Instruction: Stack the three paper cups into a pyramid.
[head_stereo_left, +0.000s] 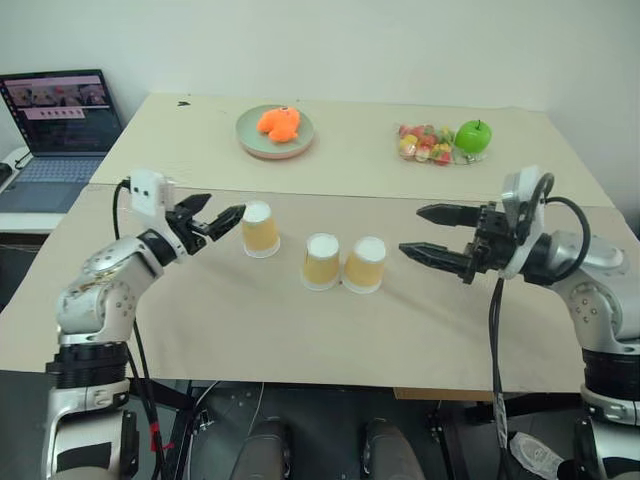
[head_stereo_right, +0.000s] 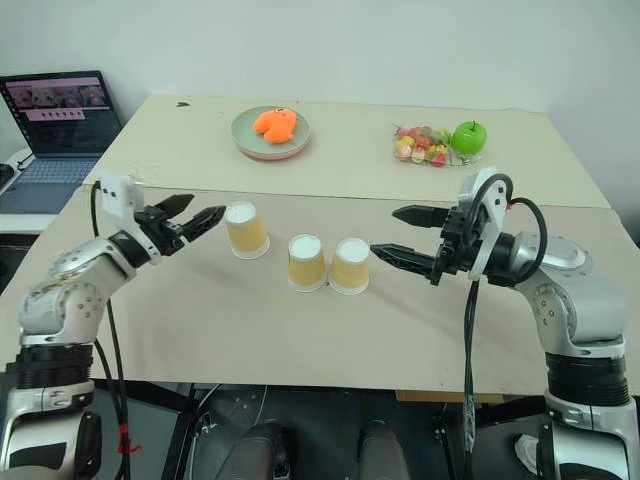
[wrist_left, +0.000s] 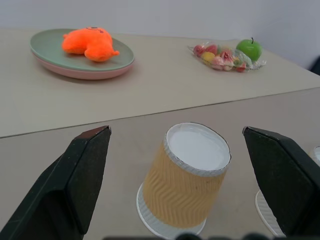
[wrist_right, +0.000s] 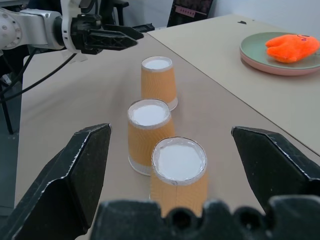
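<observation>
Near the middle of the table sit the three paper cups, all upside down in a loose row, nothing stacked so far. Left gripper, jaws wide apart, is right beside the leftmost cup; right gripper is spread just as wide near the other two. Toward the back edge, a green plate holds an orange plush toy, and a clear bag of sweets lies by a green apple.

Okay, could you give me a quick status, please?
Left gripper and right gripper open, empty. Three paper cups upside down, unstacked, in a row. Nothing in the way.
</observation>
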